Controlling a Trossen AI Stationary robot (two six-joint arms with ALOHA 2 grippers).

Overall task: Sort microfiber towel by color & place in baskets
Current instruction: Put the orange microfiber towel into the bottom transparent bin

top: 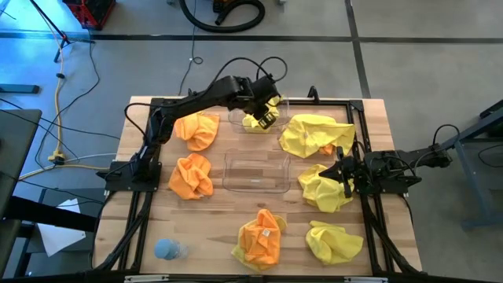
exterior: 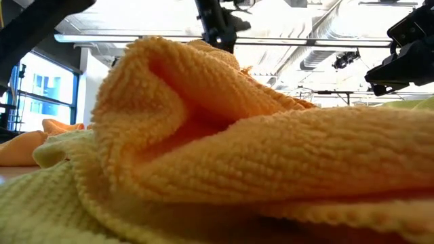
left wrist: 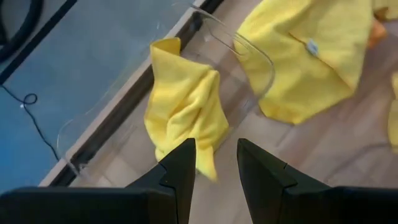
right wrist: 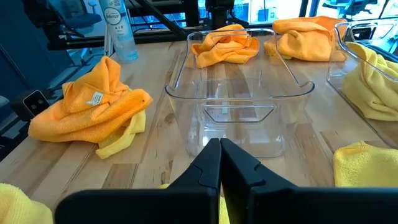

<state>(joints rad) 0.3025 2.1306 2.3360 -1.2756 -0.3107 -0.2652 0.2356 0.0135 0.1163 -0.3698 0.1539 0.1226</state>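
Overhead, the left gripper (top: pixel 266 116) is hovering at the table's twelve o'clock, over the far basket (top: pixel 287 106), fingers (left wrist: pixel 180 168) spread, gripping nothing. A yellow towel (top: pixel 253 122) is lying inside that basket, directly beneath those fingers. The right gripper (top: pixel 343 169) is waiting at three o'clock, fingers pressed together, above a yellow towel (top: pixel 322 189). The near basket (top: pixel 255 171) is sitting at the centre, holding nothing. Two orange towels (top: pixel 196 130) are lying at nine o'clock, one mixed orange-and-yellow bundle (top: pixel 259 236) at six, more yellow towels (top: pixel 314 134) around one and five o'clock.
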